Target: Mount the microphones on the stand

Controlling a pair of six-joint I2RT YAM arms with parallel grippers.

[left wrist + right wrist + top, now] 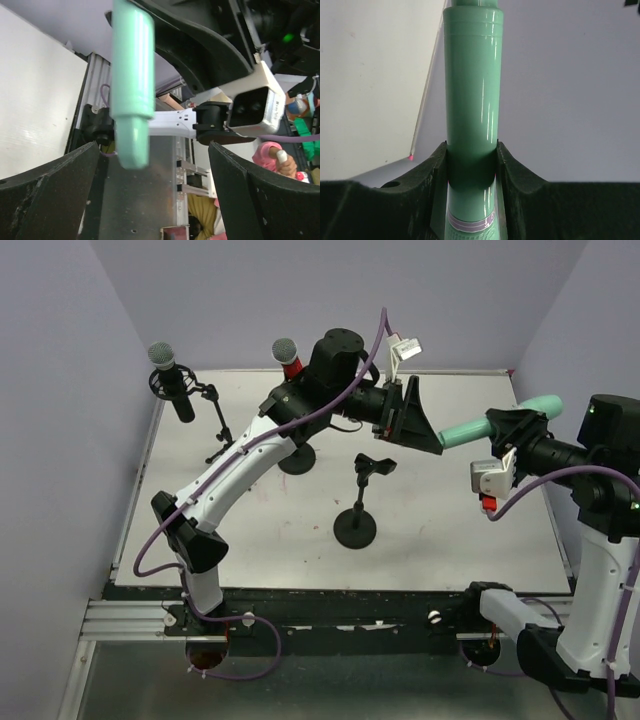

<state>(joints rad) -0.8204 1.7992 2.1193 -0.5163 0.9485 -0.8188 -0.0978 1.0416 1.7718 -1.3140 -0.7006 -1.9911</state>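
Two of three apparently mounted: black microphone (pixel 166 367) at far-left corner of tabletop (pixel 450 530), red microphone (pixel 287 354) by far edge; mint-green microphone (pixel 472 100) clenched aloft in right gripper (pixel 472 155) near right edge, tail between spread jaws of left gripper (pixel 152 150); leaves centre stand (pixel 360 498) unfilled.

Mint-green microphone (pixel 468 429) level in mid-air, black microphone (pixel 172 380) and red microphone (pixel 289 362) mounted rear-left
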